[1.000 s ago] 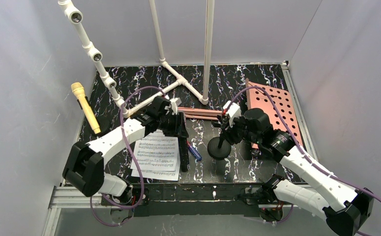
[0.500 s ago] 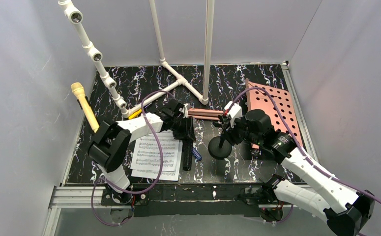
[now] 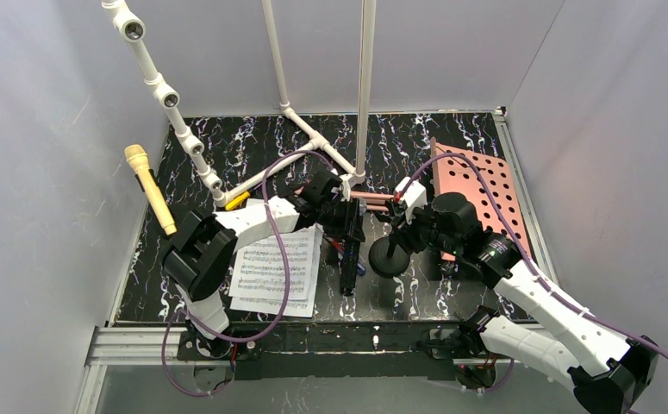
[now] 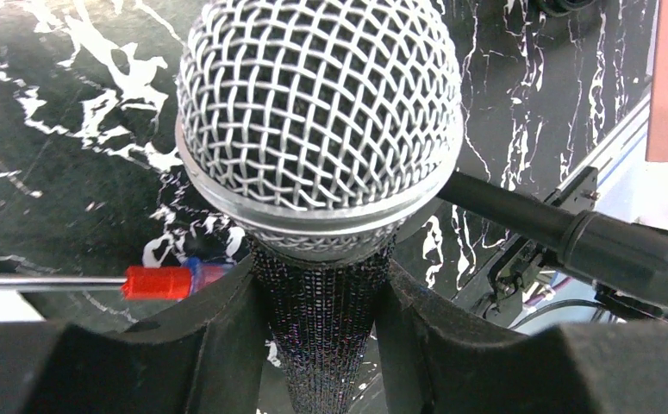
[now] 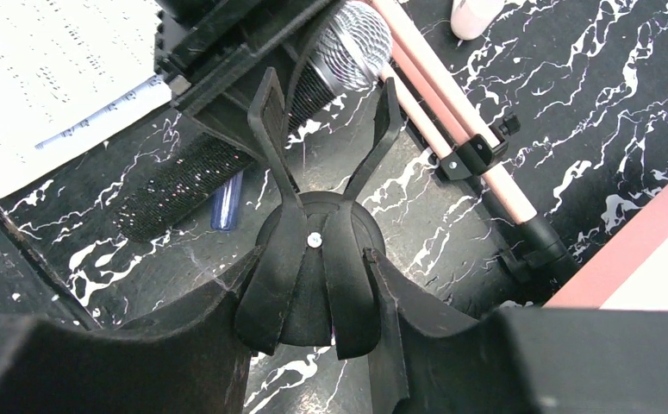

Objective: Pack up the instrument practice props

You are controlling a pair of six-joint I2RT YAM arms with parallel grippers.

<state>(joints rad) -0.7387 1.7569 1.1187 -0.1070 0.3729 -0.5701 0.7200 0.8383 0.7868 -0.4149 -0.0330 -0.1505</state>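
Left claw (image 4: 321,297) clamped round the black grey-headed microphone (image 4: 317,112). I have the right claw (image 5: 309,293) pinching a mic pole (image 5: 270,129), with the microphone just beyond its tips. To either side, the sheet-music pages (image 3: 261,276), yellow microphone (image 3: 151,191) and pink board (image 3: 507,172) lie unpacked on the counter (image 3: 433,134). Most of the packing remains, by my reckoning.

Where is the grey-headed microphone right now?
Top view, mid-table: the grey-headed microphone is gripped by the left gripper, between the sheet-music pages and the round-based mic pole the right gripper holds.

Right end effector (image 5: 309,297) clasps the mic pole (image 5: 313,228).
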